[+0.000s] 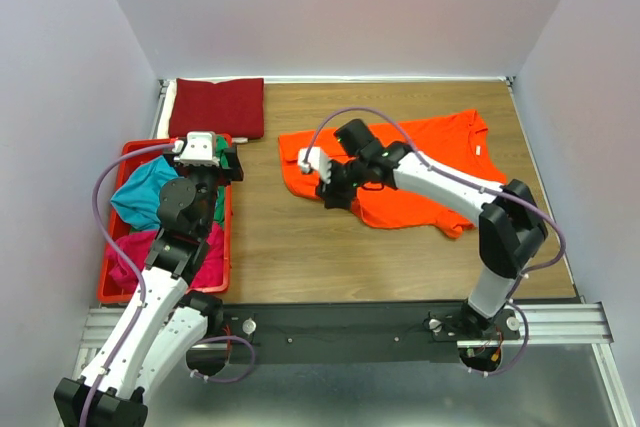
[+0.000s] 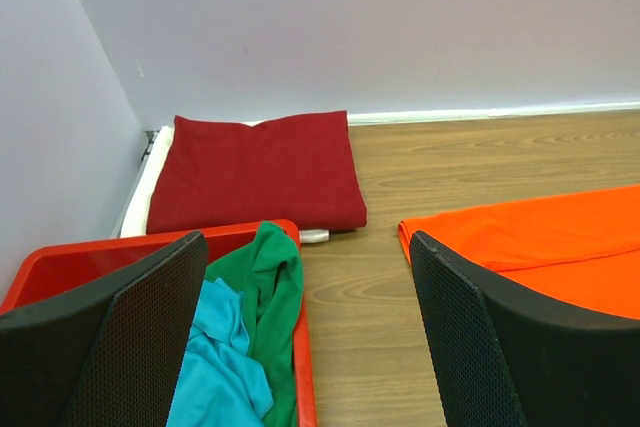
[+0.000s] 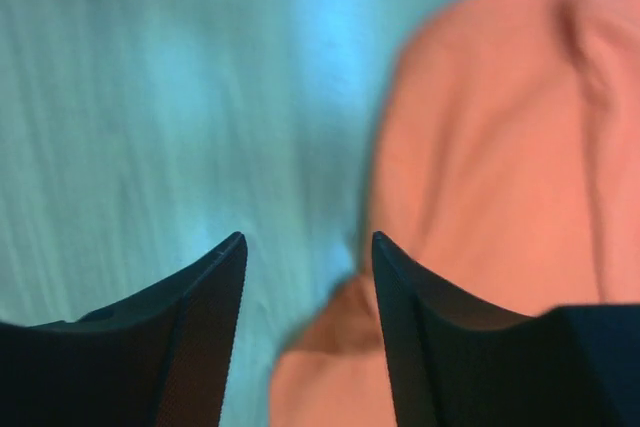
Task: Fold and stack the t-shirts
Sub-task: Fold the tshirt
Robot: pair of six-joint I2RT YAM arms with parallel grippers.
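Observation:
A bright orange t-shirt (image 1: 420, 162) lies spread on the right half of the table. My right gripper (image 1: 335, 187) hovers open over its lower left edge, and the right wrist view shows its jaws (image 3: 308, 247) apart above a rumpled fold of the orange cloth (image 3: 500, 147), gripping nothing. A dark red t-shirt (image 1: 218, 107) lies folded at the back left. Teal (image 1: 145, 192), green (image 1: 218, 205) and magenta (image 1: 205, 257) t-shirts lie crumpled in the red crate. My left gripper (image 2: 307, 239) stands wide open and empty above the crate's far right corner.
The red plastic crate (image 1: 110, 277) sits at the table's left edge. A white strip (image 2: 145, 192) shows under the dark red shirt by the back wall. Bare wood (image 1: 290, 247) lies between the crate and the orange shirt. Walls close in the back and sides.

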